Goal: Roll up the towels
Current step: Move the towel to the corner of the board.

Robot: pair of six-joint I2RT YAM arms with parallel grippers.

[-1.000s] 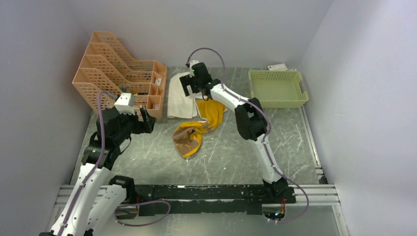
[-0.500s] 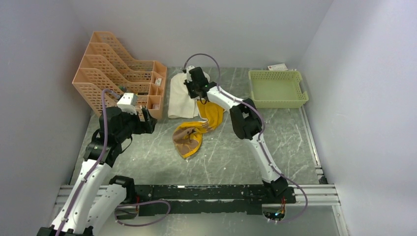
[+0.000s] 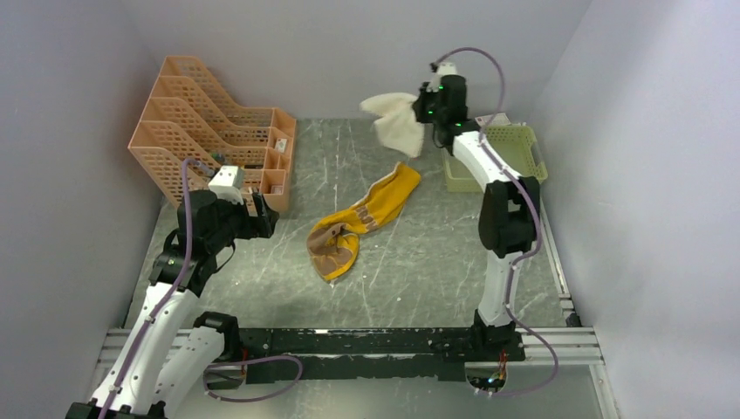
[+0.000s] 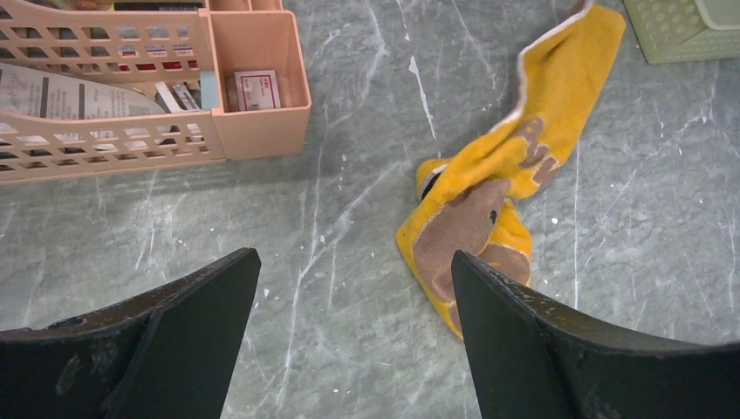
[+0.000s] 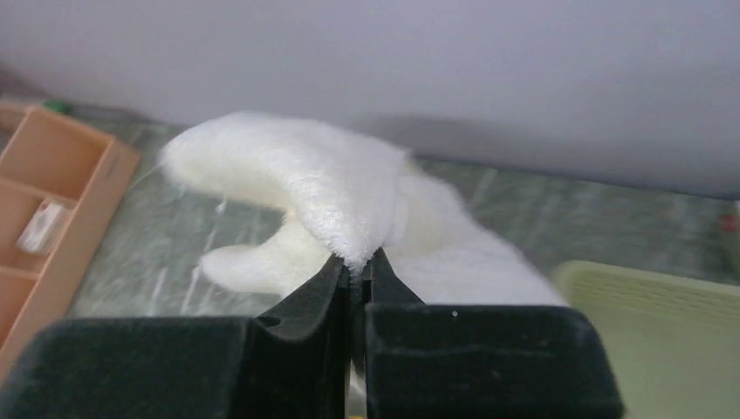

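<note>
Two towels here. The plain cream-white cloth towel (image 3: 394, 118) hangs in the air at the back, near the middle, pinched between the tightly closed right fingers (image 5: 305, 301). The mustard-yellow and brown printed towel (image 3: 358, 223) lies crumpled in the middle of the grey counter (image 3: 419, 262). The left fingers (image 4: 192, 305) gape wide and hold nothing, near one orange plastic lattice file rack (image 3: 209, 122). One pale green plastic basket (image 3: 532, 157) sits far right.

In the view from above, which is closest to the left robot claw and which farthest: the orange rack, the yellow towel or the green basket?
1. Orange rack, just behind the left gripper, on the left.
2. Yellow towel, mid-table, to its right.
3. Green basket, back right corner.
</note>
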